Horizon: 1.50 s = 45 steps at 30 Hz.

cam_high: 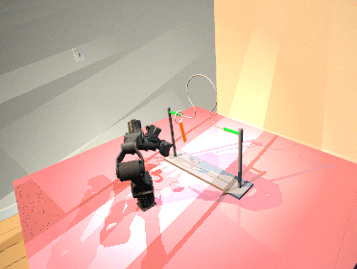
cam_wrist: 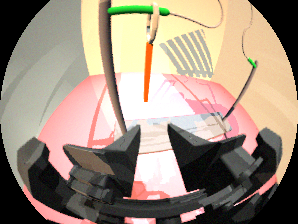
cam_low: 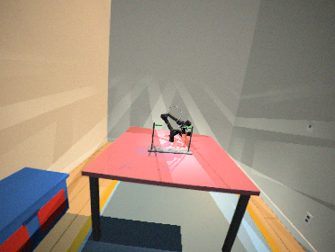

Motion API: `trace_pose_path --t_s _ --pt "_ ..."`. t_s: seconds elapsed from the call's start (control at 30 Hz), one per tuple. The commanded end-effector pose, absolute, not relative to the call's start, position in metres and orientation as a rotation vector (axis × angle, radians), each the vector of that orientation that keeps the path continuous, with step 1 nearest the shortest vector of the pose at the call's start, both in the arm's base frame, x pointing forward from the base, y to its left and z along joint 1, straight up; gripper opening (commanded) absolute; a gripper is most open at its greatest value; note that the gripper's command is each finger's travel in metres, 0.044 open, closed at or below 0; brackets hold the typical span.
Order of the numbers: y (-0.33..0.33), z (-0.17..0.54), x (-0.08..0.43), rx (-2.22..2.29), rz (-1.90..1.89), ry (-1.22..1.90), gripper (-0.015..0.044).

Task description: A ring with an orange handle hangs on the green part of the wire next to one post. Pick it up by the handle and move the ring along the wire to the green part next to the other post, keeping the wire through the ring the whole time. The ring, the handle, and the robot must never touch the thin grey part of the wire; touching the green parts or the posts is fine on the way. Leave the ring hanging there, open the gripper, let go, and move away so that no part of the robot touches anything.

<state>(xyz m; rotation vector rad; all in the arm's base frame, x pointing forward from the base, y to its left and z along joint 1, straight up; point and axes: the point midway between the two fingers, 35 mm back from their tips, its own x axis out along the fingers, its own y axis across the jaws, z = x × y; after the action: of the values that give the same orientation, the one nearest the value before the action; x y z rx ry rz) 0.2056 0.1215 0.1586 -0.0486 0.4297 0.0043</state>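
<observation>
Top view: the tabletop [cam_high: 307, 207] [cam_low: 171, 168] [cam_wrist: 65, 125] runs to its far corner behind the wire [cam_high: 216, 93] [cam_low: 175, 106] [cam_wrist: 200, 24]. The board [cam_high: 208, 174] [cam_low: 171, 151] lies wholly inside the edges, and the near post [cam_high: 172, 132] [cam_low: 189, 140] [cam_wrist: 111, 65] stands closer to the upper-left edge than the far post [cam_high: 240, 158] [cam_low: 153, 137] [cam_wrist: 242, 94] does. In the exterior view a broad stretch of tabletop separates the board from the front edge and its two corners, giving room on that side.

The gripper [cam_high: 168, 148] [cam_low: 186, 132] [cam_wrist: 153, 127] has its fingers partly apart, a moderate gap between the tips, with nothing held. In the wrist view neither finger touches the handle [cam_high: 182, 132] [cam_low: 185, 139] [cam_wrist: 148, 72] or the near post.

The ring [cam_high: 176, 118] [cam_low: 185, 128] [cam_wrist: 155, 22] hangs around the near post's green part [cam_high: 172, 112] [cam_low: 190, 127] [cam_wrist: 132, 9], toward the end away from that post. Its handle points down, the lower end beyond the fingertips and roughly in line with the gap.
</observation>
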Motion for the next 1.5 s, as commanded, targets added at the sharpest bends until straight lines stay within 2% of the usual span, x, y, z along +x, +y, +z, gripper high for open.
trace_pose_path --t_s 0.0,0.4,0.77,1.47 --pt "0.121 0.160 0.206 -0.043 0.000 0.425 0.0160" --pt "0.121 0.160 0.206 -0.043 0.000 0.425 0.0160" --pt "0.122 0.181 0.161 -0.048 0.006 0.425 0.0440" --pt "0.122 0.181 0.161 -0.048 0.006 0.425 0.0440"
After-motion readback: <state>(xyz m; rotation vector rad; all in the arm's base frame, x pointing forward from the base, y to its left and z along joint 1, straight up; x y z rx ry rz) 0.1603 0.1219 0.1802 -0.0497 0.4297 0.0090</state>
